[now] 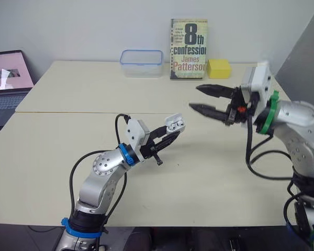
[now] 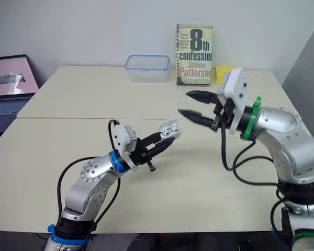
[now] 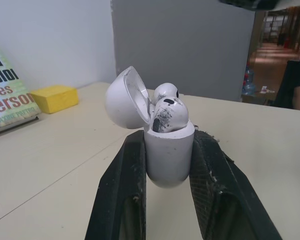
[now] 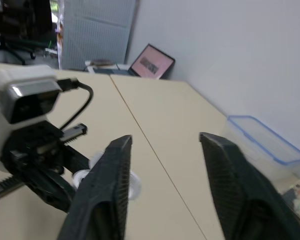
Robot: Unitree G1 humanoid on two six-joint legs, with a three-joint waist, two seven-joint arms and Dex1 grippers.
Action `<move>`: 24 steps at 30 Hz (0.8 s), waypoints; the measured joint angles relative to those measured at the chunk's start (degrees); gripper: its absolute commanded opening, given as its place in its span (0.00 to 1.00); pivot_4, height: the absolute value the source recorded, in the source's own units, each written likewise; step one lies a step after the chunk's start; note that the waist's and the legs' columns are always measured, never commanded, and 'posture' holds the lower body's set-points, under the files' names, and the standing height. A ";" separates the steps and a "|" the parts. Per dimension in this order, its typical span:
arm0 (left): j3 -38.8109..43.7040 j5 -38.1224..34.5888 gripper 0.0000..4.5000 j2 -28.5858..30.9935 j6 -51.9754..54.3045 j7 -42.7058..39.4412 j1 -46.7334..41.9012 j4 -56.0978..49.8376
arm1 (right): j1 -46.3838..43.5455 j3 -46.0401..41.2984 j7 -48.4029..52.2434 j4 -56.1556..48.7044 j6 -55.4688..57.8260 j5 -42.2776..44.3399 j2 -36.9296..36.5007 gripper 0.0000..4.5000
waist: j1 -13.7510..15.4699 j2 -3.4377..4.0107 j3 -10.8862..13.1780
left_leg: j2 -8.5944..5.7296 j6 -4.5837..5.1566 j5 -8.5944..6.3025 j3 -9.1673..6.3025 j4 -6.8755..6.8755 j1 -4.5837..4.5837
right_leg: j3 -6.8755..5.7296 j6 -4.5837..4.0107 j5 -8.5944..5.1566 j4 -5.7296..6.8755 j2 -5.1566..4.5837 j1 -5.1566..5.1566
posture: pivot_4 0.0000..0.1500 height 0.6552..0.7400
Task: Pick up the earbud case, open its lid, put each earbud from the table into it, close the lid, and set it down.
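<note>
The left claw (image 1: 172, 134) is clamped on the body of the white earbud case (image 3: 169, 150), holding it above the cream surface (image 1: 68, 157) near its middle. The case stands with its long axis roughly level and its mouth facing up. Its lid (image 3: 121, 100) is swung open toward the far side, and two earbuds (image 3: 167, 114) sit inside. The right claw (image 1: 194, 98) hovers nearby with its fingers apart, pointing toward the case.

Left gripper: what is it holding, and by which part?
The left gripper clamps the earbud case by the sides of its lower body, lid open. The right gripper is open and holds nothing.
</note>
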 measured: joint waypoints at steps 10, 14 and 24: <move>-0.90 0.00 0.18 -0.39 -0.26 -1.31 -0.81 1.12 | -10.38 9.79 10.39 16.53 -6.01 -10.00 1.25 0.00 | -0.02 0.00 0.00 | 0.03 -0.01 0.00 -0.07 0.00 -0.14 | 0.00 0.00 0.00 0.01 -0.01 -0.12 | 1.00 1.00; -0.93 0.00 0.18 -0.34 -0.33 -2.00 -0.85 1.15 | -10.78 10.38 12.31 18.79 -7.44 -11.68 2.45 0.00 | 0.00 0.00 0.00 | 0.01 -0.01 0.01 -0.06 0.01 -0.14 | 0.00 -0.01 0.01 0.02 -0.03 -0.12 | 1.00 1.00; -1.74 -0.04 0.18 -0.39 -0.33 -3.78 -0.86 1.22 | -16.44 14.99 24.76 26.24 -7.86 -13.38 3.97 0.00 | -0.11 0.01 0.01 | 0.02 -0.01 0.01 -0.07 0.01 -0.13 | -0.02 -0.02 0.01 0.03 -0.02 -0.13 | 1.00 1.00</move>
